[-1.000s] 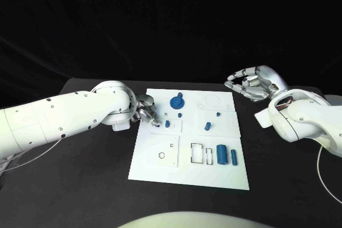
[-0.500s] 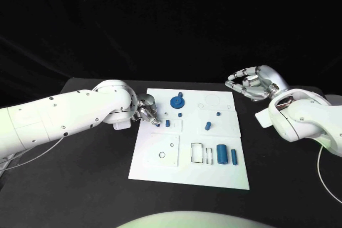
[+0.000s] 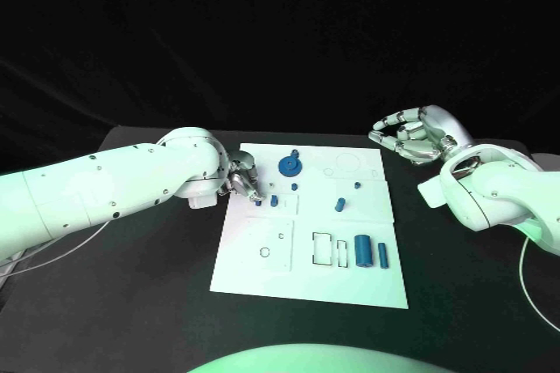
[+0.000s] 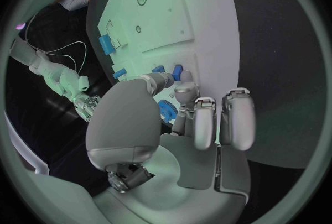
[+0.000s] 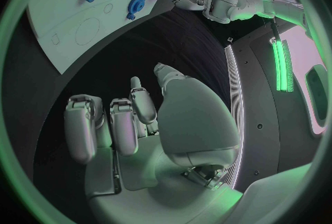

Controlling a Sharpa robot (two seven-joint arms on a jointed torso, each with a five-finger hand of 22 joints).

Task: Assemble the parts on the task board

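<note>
The white task board (image 3: pixel 263 268) lies in the middle of the black table. My left hand (image 3: pixel 245 181) is at the board's left edge, its fingertips (image 4: pixel 183 88) curled down beside a small blue peg (image 3: pixel 274 201). A dark blue bit (image 3: pixel 258 201) sits right at the tips; whether it is pinched is hidden. A blue gear (image 3: pixel 290 166) lies just beyond that hand and appears in the left wrist view too, gear (image 4: pixel 166 109). My right hand (image 3: pixel 411 136) hovers off the board's far right corner, fingers curled, holding nothing.
An oblong blue part (image 3: pixel 338 204) lies mid-board, and two blue cylinders (image 3: pixel 364 251) sit near the board's right front beside empty rectangular slots (image 3: pixel 322 250). A round outline (image 3: pixel 346 163) marks the far right of the board. Black table surrounds the board.
My left arm and hand have edged slightly toward the board. The right hand has stayed where it was.
</note>
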